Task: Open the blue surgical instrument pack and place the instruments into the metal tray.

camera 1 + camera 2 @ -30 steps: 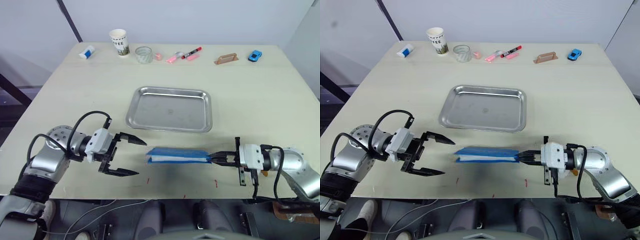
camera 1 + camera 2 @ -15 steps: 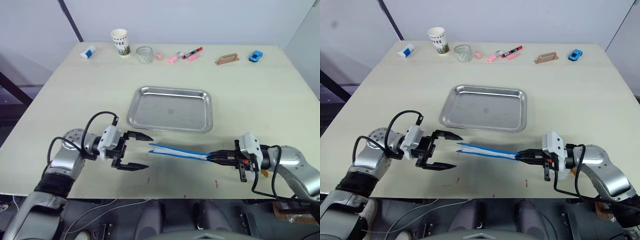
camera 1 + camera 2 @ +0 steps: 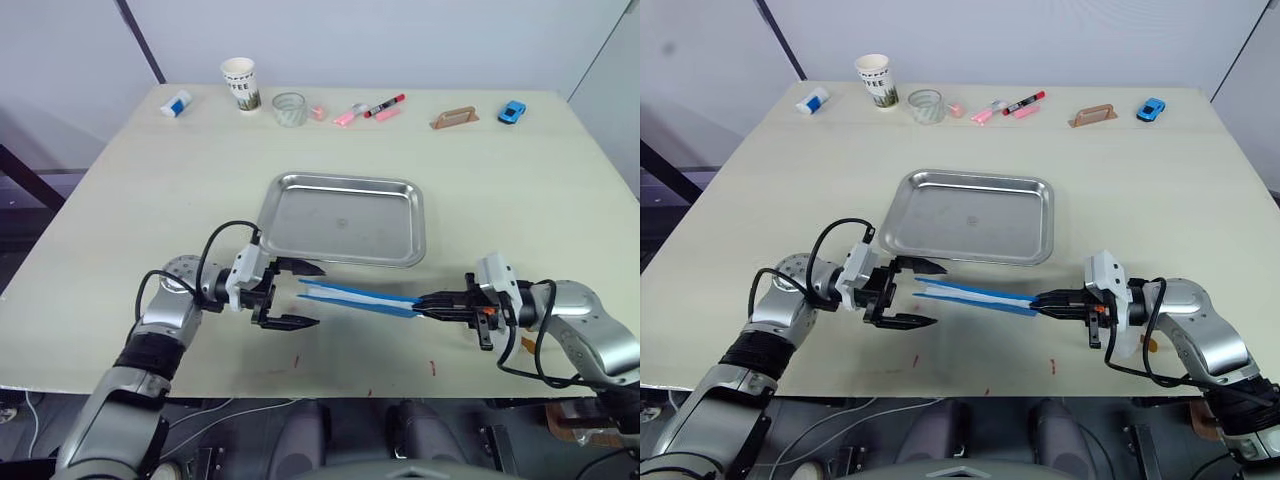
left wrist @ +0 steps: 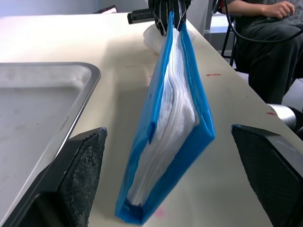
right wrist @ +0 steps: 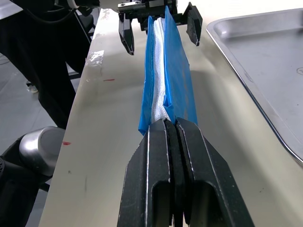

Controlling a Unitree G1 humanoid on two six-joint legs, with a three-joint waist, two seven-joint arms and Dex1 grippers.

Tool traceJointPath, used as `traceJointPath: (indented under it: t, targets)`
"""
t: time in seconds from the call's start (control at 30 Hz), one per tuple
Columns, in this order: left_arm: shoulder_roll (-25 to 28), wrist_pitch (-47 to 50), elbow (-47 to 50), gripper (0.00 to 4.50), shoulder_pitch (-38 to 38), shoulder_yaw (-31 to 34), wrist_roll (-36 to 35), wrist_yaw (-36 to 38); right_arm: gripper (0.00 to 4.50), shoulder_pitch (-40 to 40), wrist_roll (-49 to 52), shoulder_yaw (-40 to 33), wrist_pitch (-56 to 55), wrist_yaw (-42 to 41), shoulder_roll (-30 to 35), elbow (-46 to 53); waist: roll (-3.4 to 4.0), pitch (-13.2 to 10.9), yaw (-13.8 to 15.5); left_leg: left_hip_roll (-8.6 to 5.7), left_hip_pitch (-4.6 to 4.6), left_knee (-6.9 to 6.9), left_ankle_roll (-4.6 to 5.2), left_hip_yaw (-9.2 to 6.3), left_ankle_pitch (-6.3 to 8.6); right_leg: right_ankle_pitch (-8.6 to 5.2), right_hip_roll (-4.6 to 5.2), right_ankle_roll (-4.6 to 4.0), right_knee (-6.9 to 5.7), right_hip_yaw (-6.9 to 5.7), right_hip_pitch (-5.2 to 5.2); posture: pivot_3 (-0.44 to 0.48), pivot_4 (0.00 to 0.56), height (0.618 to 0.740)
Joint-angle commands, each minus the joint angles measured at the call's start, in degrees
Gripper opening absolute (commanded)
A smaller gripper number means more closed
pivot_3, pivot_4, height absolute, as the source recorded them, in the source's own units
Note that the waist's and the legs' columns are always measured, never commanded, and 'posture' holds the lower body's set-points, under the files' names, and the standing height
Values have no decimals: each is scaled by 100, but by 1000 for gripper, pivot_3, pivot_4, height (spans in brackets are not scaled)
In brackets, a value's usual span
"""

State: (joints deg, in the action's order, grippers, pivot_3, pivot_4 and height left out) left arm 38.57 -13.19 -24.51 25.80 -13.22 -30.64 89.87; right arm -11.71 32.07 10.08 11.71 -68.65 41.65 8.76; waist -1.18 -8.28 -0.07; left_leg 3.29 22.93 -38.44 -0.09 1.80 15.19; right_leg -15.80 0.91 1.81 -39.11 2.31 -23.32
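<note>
Flat rectangular blue fabric surgical instrument pack [image 3: 358, 298] w/ white lining hangs stretched just above the pale tabletop [image 3: 520, 200], near the front edge, just in front of the shiny rectangular stainless steel tray [image 3: 341, 217] w/ rounded corners & raised rim. Right gripper [image 3: 422, 301] has its two black fingers pressed together on the pack's right end, clamping it; in right wrist view the fingers [image 5: 156, 156] pinch the blue edge & the pack runs away from them edge-up, white layers showing betw. the blue sides. Left gripper [image 3: 302, 294] sits at the pack's left end w/ fingers spread wide apart, one on each side of the end, not touching as far as can be told; left wrist view shows the pack's end [image 4: 165, 156] betw. the two dark fingertips [image 4: 83, 175] w/ clear gaps both sides. Tray interior looks bare, one long rim close to the pack & left gripper. Instruments can't be made out. Along the far edge of the table, well apart from the work: small white-and-blue tube [image 3: 174, 104], white paper cup w/ dark print [image 3: 239, 84], clear glass jar [image 3: 289, 109], pink markers [image 3: 347, 115], red-and-black marker [image 3: 383, 105], brown wooden block [image 3: 454, 119], small blue toy car [image 3: 511, 110]. Red marks [image 3: 432, 366] on the tabletop near the front edge. In the left wrist view a seated person's dark trousers & hand [image 4: 279, 8] show beyond the table.
</note>
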Motion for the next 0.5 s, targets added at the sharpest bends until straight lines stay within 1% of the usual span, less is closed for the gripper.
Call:
traceJointPath:
  t: [0.03,0.07,0.13,0.17,0.23,0.27,0.4,0.5]
  targets:
    - [-3,58,51,3078,72,57,-70,263,0,-118,82,-294,130,-54,-3,59,0,0,-4,0,0,0,0,0,0,0,0,0,0,0,0,0,150,728]
    - [-6,72,54,2633,70,65,-75,263,0,-121,75,-301,152,-69,-1,64,0,0,-2,0,0,0,0,-1,0,0,0,0,0,0,0,0,150,728]
    - [-16,103,67,1586,65,81,-88,263,0,-122,56,-323,188,-90,-16,76,0,0,-3,0,1,0,0,-1,0,0,0,0,0,-1,0,0,150,728]
    - [-19,125,84,1217,56,91,-102,263,0,-123,53,-336,207,-93,-28,88,0,0,-5,0,1,0,0,-1,0,0,0,0,0,0,0,0,150,728]
    - [-29,178,116,144,42,112,-120,263,0,-121,57,-361,233,-103,-38,109,0,0,-6,0,1,0,0,-2,0,0,0,0,0,-1,0,0,150,728]
    - [-29,213,140,55,30,122,-133,263,0,-111,59,-377,245,-109,-39,127,0,0,-6,0,1,0,0,-1,0,0,0,0,0,-1,0,0,150,728]
    - [-9,375,316,55,-51,144,-189,263,0,-5,186,-504,370,-121,-4,300,0,0,-7,0,1,0,0,-1,0,0,0,0,0,-1,0,0,150,728]
    - [13,612,626,55,-198,187,-287,263,0,190,324,-646,523,-117,78,592,0,0,-9,0,3,1,0,-2,0,0,0,0,2,-1,0,0,150,728]
